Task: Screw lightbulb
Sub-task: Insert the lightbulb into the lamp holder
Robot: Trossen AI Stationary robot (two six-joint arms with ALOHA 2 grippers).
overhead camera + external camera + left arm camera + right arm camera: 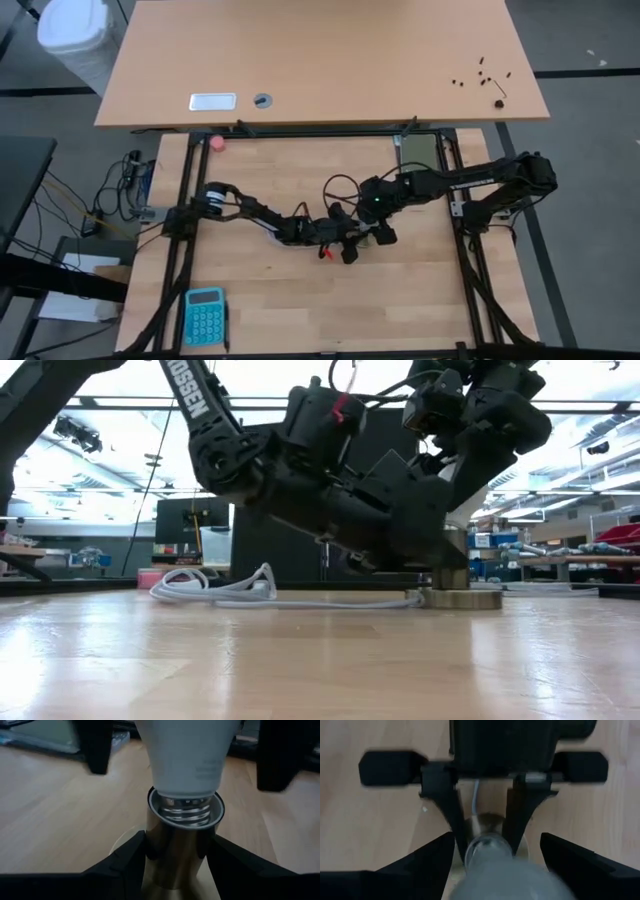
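Left wrist view is showing me the lightbulb [186, 755] standing upright at frame centre, threads partly seated in the brass socket [177, 850] that my left gripper [177, 857] is clamping, while my right gripper [485, 865] is straddling the globe, fingers apart.

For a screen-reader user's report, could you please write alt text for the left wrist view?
A white frosted lightbulb sits with its silvery screw base partly threaded into a brass-coloured metal socket, which the left gripper clamps between its two dark fingers. Pale wooden table lies behind; the right gripper's dark fingers flank the bulb without touching.
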